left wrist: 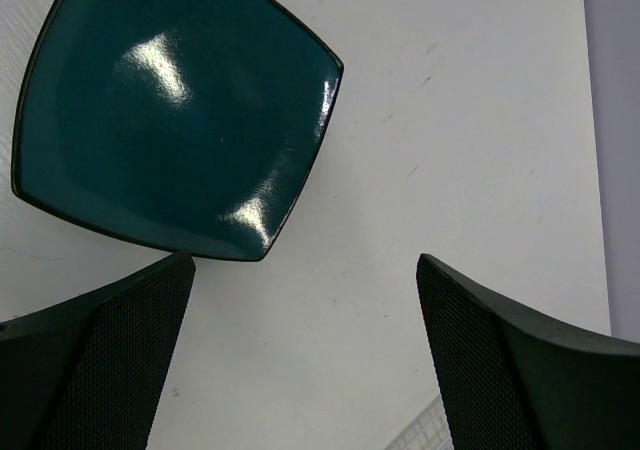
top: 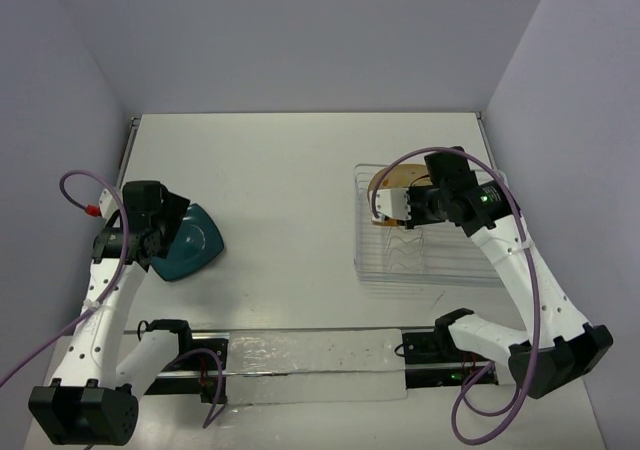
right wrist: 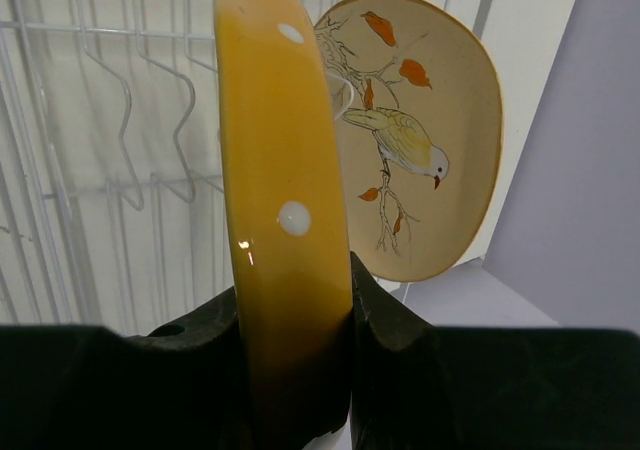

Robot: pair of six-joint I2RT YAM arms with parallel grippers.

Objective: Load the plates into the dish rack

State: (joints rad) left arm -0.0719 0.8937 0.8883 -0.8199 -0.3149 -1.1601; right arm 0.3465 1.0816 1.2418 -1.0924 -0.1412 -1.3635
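The dark teal rounded-square plate [top: 192, 242] lies flat on the table at the left; it also shows in the left wrist view [left wrist: 175, 115]. My left gripper [top: 165, 232] hovers at its left edge, open and empty, its fingers [left wrist: 500, 360] spread wide. My right gripper [top: 405, 208] is shut on the yellow-orange dotted plate [right wrist: 285, 200], held on edge over the far end of the wire dish rack [top: 425, 260]. The cream plate with a bird and branch print [right wrist: 420, 135] stands upright in the rack just behind it, seen from above as a brownish rim [top: 395, 178].
A clear plastic strip [top: 315, 365] lies along the near table edge between the arm bases. Grey walls close in the table at the back and both sides. The rack's wavy wire dividers [right wrist: 120, 120] stand on the near side of the held plate.
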